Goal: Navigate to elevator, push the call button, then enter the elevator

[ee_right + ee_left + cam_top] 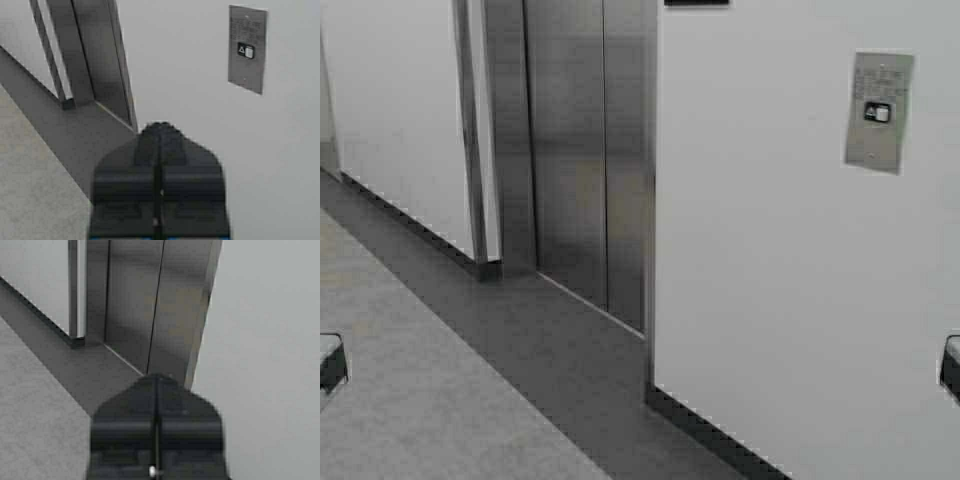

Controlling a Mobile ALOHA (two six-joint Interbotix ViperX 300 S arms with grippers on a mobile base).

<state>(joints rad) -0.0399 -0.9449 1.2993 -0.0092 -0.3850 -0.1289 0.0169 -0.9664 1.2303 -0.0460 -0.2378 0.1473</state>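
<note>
1. I see the elevator in the upper middle of the frame, its brushed steel doors closed along a centre seam.
2. The call button sits in a silver plate at the upper right, on the white wall beside the doors.
3. Grey floor fills the lower left, with a darker strip running along the wall base.
4. Small dark parts of my rig show at the left and right edges, low in the frame.

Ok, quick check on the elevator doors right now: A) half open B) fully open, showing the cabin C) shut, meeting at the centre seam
C: in the high view the elevator shows both steel door panels meeting at the centre seam with no cabin visible, and the call button sits on the white wall to the right of it.
</note>
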